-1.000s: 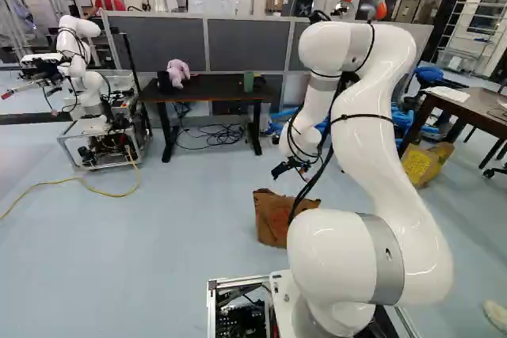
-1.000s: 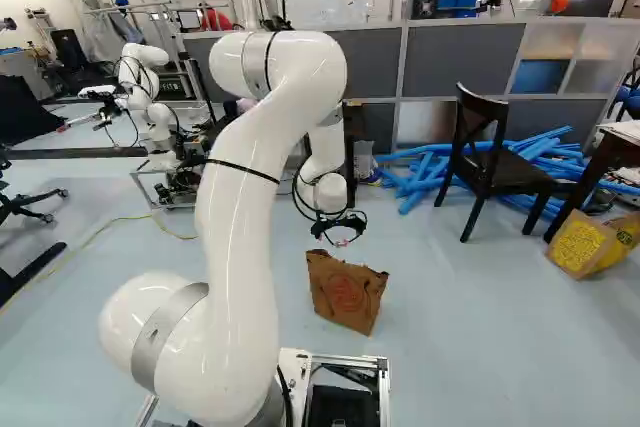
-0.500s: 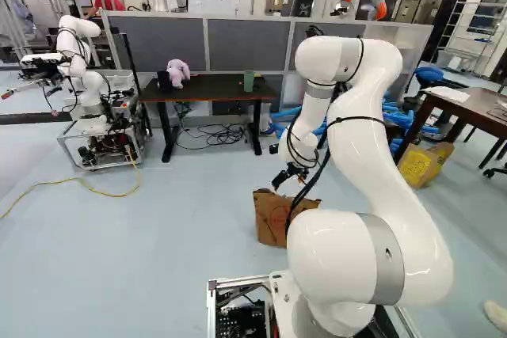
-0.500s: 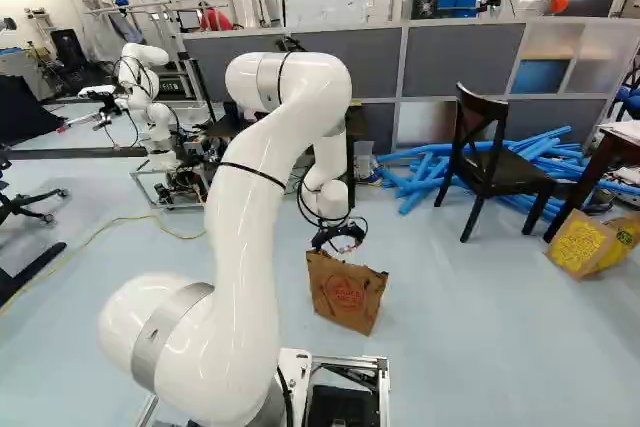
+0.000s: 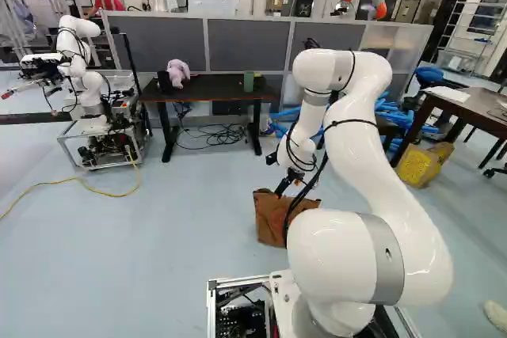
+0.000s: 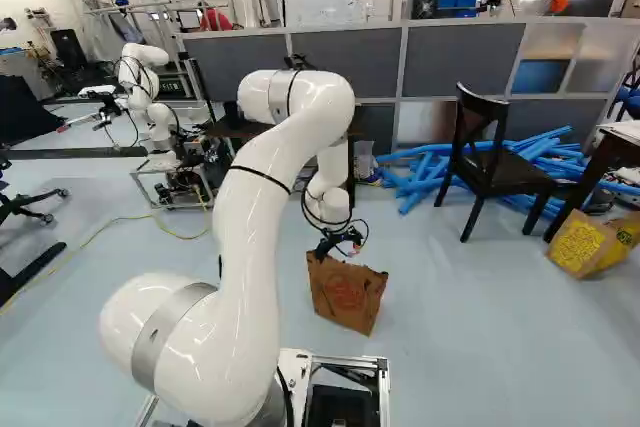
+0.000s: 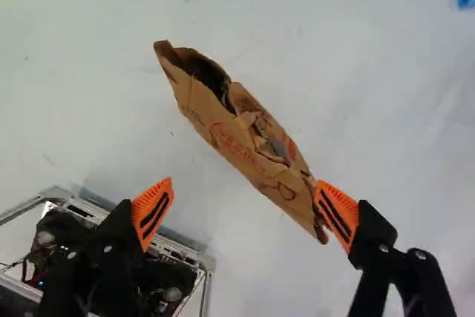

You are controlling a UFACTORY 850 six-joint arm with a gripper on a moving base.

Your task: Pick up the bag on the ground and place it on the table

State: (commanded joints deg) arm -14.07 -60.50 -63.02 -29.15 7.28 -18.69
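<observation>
A long grey partition backs the workroom, where the white arm bends low; a rushed swing back up could sweep the bag over. At the left of the left base view, another robot stands beside the black table, the likelier goal (a brown table stands at that view's right, and the task names neither). Open floor appears to lie between bag and black table, though it looks beyond easy reach, so the base may have to drive. A dark chair and blue tubes would hamper a route toward the brown one. The brown paper bag stands on the floor ahead of the base, its creased mouth slightly parted. Just above it, the gripper is spread wide, holding nothing, with one orange pad close against or over the bag's end; contact cannot be told. Lowered on this slant, that finger could crumple or topple the bag; closing now might pinch only a corner, which could slip or tear. On the black table, a pink plush toy and green cup narrow the landing spot.
</observation>
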